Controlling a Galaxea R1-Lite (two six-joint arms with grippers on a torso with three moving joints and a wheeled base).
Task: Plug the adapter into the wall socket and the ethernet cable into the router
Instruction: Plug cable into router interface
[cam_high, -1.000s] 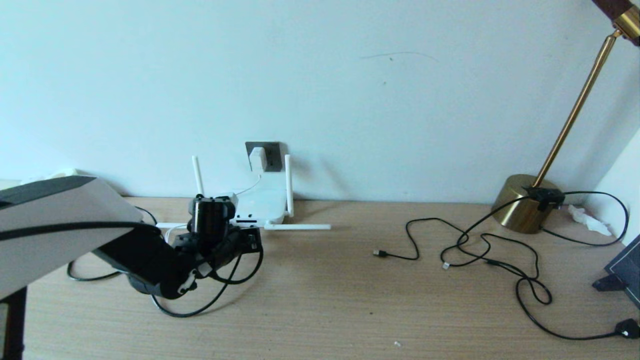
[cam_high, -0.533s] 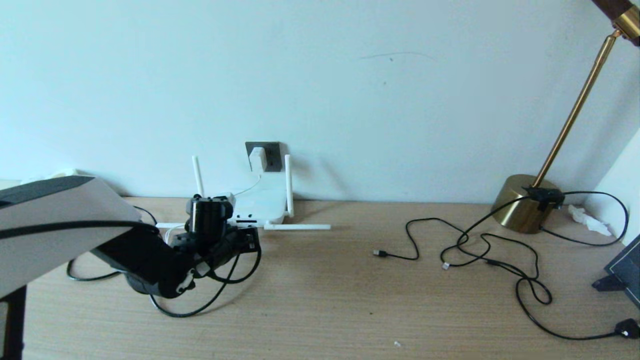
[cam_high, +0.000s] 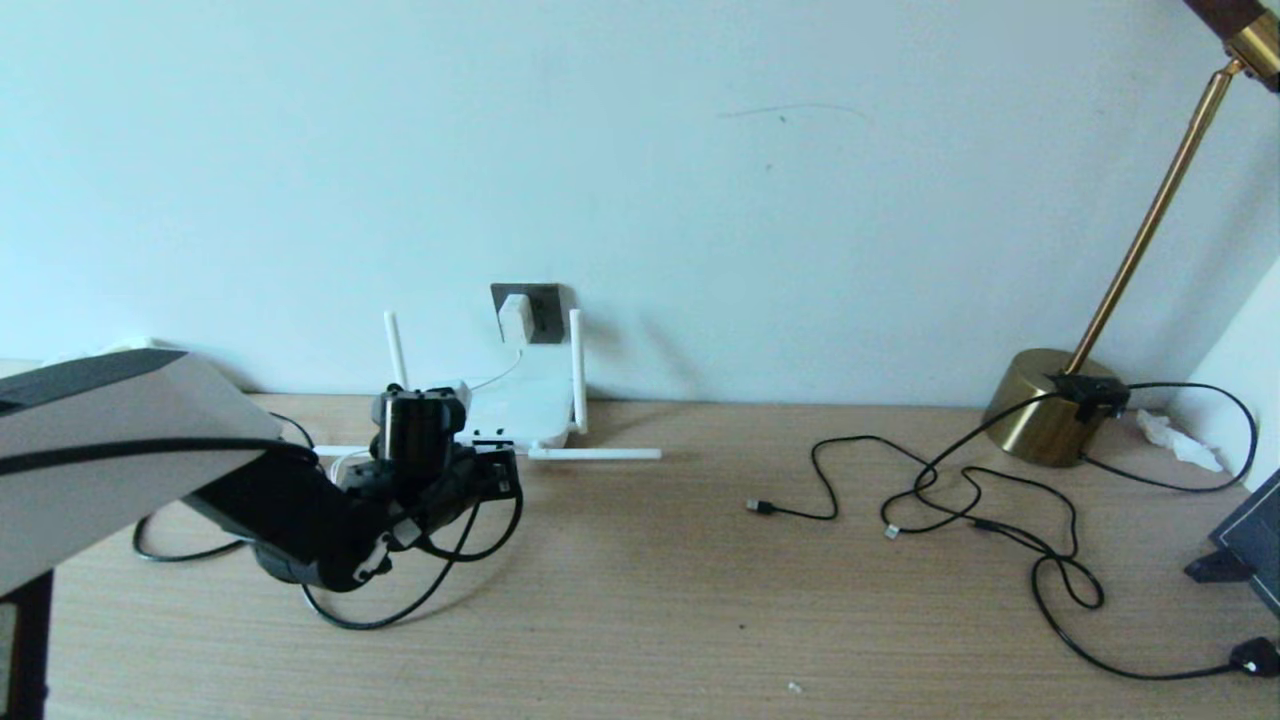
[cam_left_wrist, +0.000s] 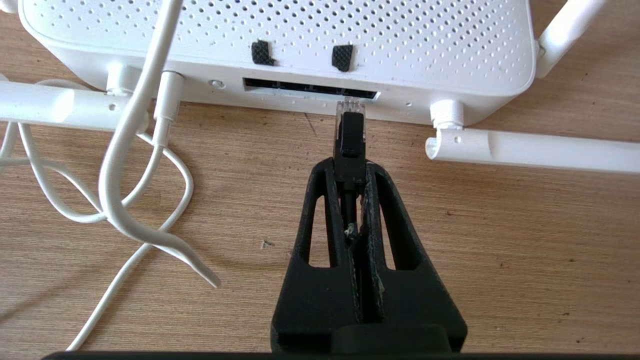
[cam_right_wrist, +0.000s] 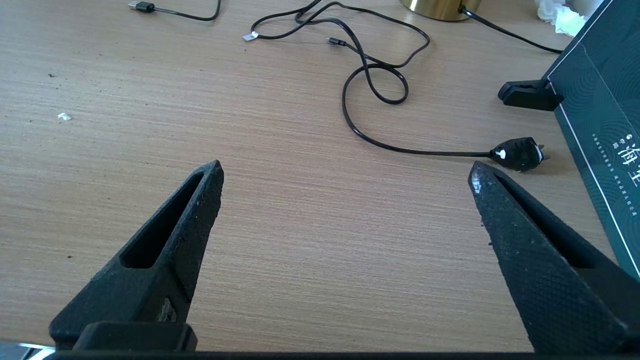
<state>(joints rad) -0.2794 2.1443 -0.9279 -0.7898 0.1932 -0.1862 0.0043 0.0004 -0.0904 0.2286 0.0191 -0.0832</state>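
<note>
The white router (cam_high: 522, 408) lies by the wall, its dark port row (cam_left_wrist: 310, 89) facing my left gripper (cam_left_wrist: 350, 167). That gripper is shut on the ethernet cable's plug (cam_left_wrist: 351, 135). The plug's clear tip touches the router's edge at one end of the port row; whether it is inside a port I cannot tell. The black ethernet cable (cam_high: 440, 590) loops on the table under my left arm. The white adapter (cam_high: 516, 318) sits in the dark grey wall socket (cam_high: 545, 305). My right gripper (cam_right_wrist: 345, 170) hovers open over bare table, outside the head view.
Two router antennas (cam_left_wrist: 530, 150) lie flat on the table, and the thin white cord (cam_left_wrist: 125, 175) coils beside the ports. Thin black cables (cam_high: 950, 500), a brass lamp base (cam_high: 1045, 405) and a dark box (cam_right_wrist: 600, 125) occupy the right side. A black plug (cam_right_wrist: 517, 154) lies near the box.
My left gripper has crept a little toward the router with the plug, and the cable loop below it has shifted slightly. Nothing else has moved.
</note>
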